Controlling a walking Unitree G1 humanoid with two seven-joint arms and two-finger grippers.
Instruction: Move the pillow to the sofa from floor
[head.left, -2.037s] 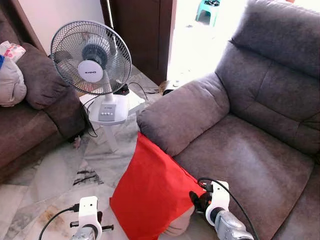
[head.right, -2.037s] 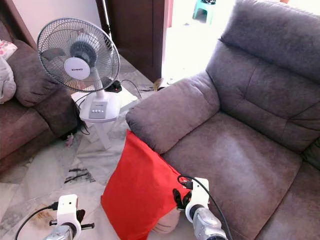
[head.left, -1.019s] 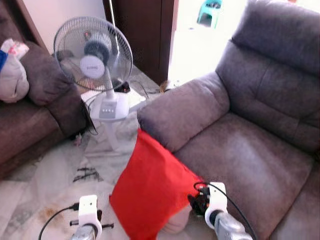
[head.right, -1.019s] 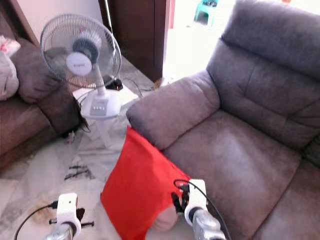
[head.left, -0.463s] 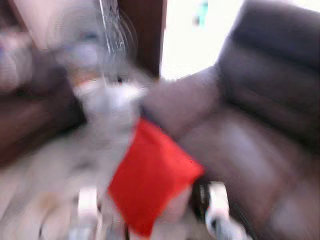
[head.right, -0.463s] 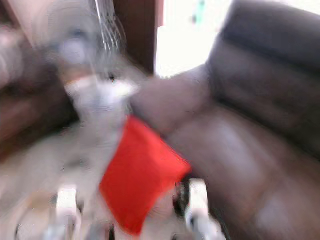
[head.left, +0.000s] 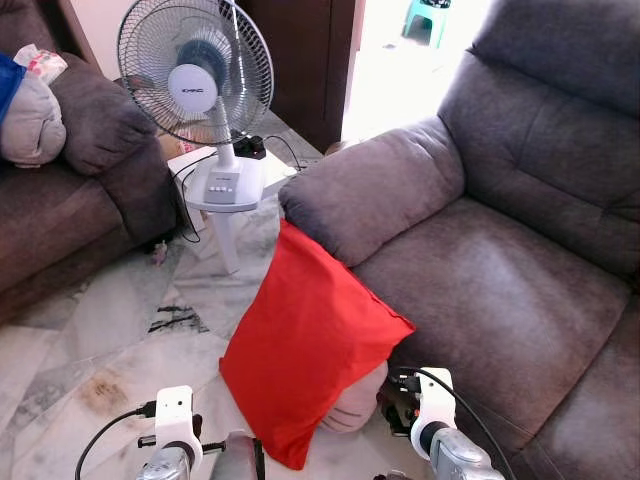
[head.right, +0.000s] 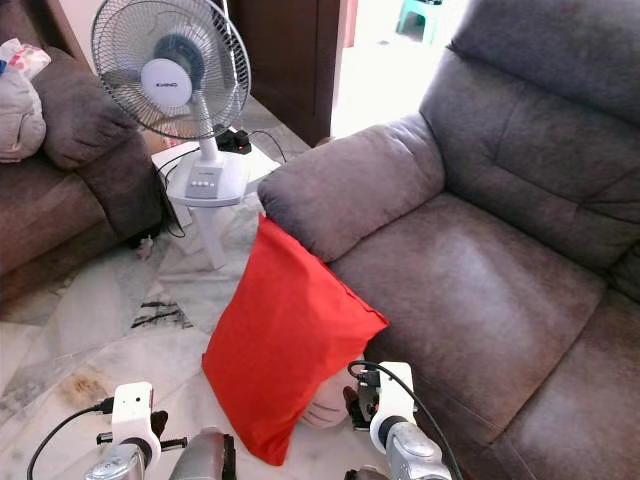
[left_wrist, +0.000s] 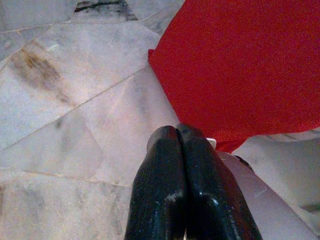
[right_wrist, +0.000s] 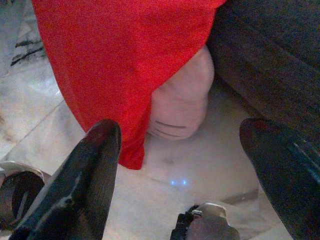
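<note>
marble floor (head.left: 90, 330): 1 red pillow (head.left: 305, 350) vs sofa (head.left: 480, 290), 1 fan (head.left: 200, 80); left hand (left_wrist: 186, 150) together, right hand (right_wrist: 185, 150) apart.

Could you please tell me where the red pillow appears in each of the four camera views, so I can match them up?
Left eye view: red pillow at lower centre, leaning on the grey sofa.
Right eye view: lower centre-left, against the same sofa front.
Left wrist view: beyond the shut left gripper.
Right wrist view: ahead of the open right gripper.
Shared landmark: the pillow's pale inner corner.
</note>
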